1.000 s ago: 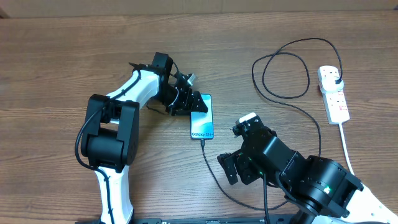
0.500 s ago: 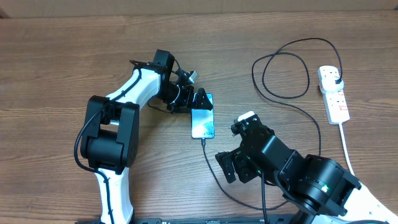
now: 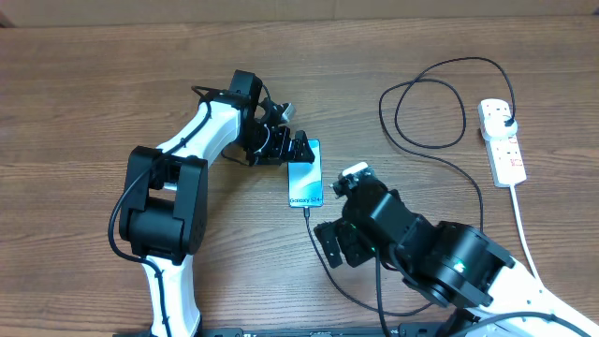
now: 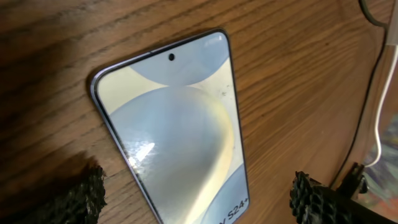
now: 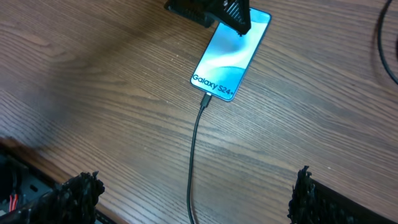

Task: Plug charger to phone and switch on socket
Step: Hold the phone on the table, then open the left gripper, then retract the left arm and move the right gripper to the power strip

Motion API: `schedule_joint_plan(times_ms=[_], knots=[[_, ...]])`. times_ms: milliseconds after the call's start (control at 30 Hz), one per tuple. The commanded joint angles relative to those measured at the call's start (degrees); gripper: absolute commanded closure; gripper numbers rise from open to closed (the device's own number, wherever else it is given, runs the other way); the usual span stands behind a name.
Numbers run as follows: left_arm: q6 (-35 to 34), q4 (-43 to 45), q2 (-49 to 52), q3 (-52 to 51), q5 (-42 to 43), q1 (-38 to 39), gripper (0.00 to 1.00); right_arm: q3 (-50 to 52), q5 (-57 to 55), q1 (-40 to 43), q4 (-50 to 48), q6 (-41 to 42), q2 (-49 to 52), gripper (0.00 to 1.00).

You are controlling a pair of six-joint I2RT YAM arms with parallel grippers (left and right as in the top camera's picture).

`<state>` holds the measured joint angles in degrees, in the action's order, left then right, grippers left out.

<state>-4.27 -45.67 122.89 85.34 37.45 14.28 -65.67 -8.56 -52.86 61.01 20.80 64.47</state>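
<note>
Brown wood-grain table (image 3: 84, 84) under everything

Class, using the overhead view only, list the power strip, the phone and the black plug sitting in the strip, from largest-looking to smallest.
1. power strip: the longest.
2. phone: shorter but a little wider, so it runs the strip close.
3. black plug: clearly the smallest.

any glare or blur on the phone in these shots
Left wrist: phone looks washed out and pale, with a bright glare patch near its left edge. Right wrist: screen crisp blue, text readable, soft shadow on the table at left. Overhead: even light, no glare on it.
</note>
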Motion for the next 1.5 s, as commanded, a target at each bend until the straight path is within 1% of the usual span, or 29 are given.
schedule_joint_plan(times_ms=[0,67,167,267,367,400,467,567,633,700,800,933,1000,1100,1167,1267,1333,1467], knots=[[1.0,-2.6,2.5,-1.3,-11.9,0.0,0.0,-1.1,0.9,0.2,-1.9,0.2,2.0,0.0],[0.8,-3.8,2.4,-1.1,-12.7,-0.5,0.0,-1.1,2.5,0.2,-3.5,0.2,3.1,0.0],[-1.4,-5.2,1.5,-1.0,-12.3,-2.0,0.0,-1.1,3.9,0.2,-5.8,0.2,4.4,0.0],[-0.2,-7.0,-1.3,-1.0,-12.6,-3.3,0.0,-1.1,3.7,0.2,-8.3,0.2,5.2,0.01],[1.1,-9.0,-6.6,-1.1,-12.6,-3.8,0.0,-1.1,0.5,0.2,-10.4,0.4,5.5,0.43],[1.2,-9.8,-8.8,-1.1,-12.7,-3.8,0.0,-1.1,-0.5,0.4,-10.6,1.2,5.5,0.46],[1.1,-10.2,-14.5,-1.9,-13.5,-3.1,0.0,-1.1,-3.0,1.6,-10.1,5.9,5.5,0.56],[0.5,-9.9,-23.6,-4.1,-19.2,-0.3,0.0,-1.1,-5.2,5.5,-7.0,11.9,5.5,0.62],[-0.9,-9.8,-30.8,-6.4,-25.0,2.7,0.0,-1.1,-5.2,10.0,-4.0,15.3,5.5,0.69],[-3.3,-9.8,-37.8,-9.3,-30.6,5.9,0.0,-1.1,-5.2,16.5,-0.8,18.1,5.5,0.78],[-10.3,-9.1,-49.9,-15.5,-40.0,11.6,0.0,-1.1,-4.9,27.5,2.2,20.6,5.5,0.87],[-17.4,-7.8,-64.6,-23.2,-48.4,16.6,0.0,-1.1,-4.7,42.9,0.6,20.8,5.5,0.88],[-19.0,-7.6,-70.8,-25.8,-51.1,17.1,0.0,-1.1,-3.3,49.9,-2.4,20.8,5.7,0.88],[-19.1,-8.5,-77.9,-27.2,-55.7,17.1,0.0,-1.3,1.4,59.8,-7.7,20.8,7.4,0.9],[-19.1,-9.0,-80.5,-27.2,-58.2,17.1,0.0,-1.8,3.4,64.4,-8.9,20.8,9.4,0.91],[-19.1,-9.2,-82.9,-27.2,-58.5,17.1,0.0,-4.5,5.1,71.3,-8.9,20.7,15.0,0.91],[-19.1,-9.6,-83.3,-27.2,-58.5,17.1,0.0,-8.1,5.5,74.6,-7.7,19.2,20.4,0.92],[-19.1,-10.3,-82.9,-27.2,-58.5,17.1,0.0,-17.9,6.6,78.0,-3.0,15.4,31.9,0.92]])
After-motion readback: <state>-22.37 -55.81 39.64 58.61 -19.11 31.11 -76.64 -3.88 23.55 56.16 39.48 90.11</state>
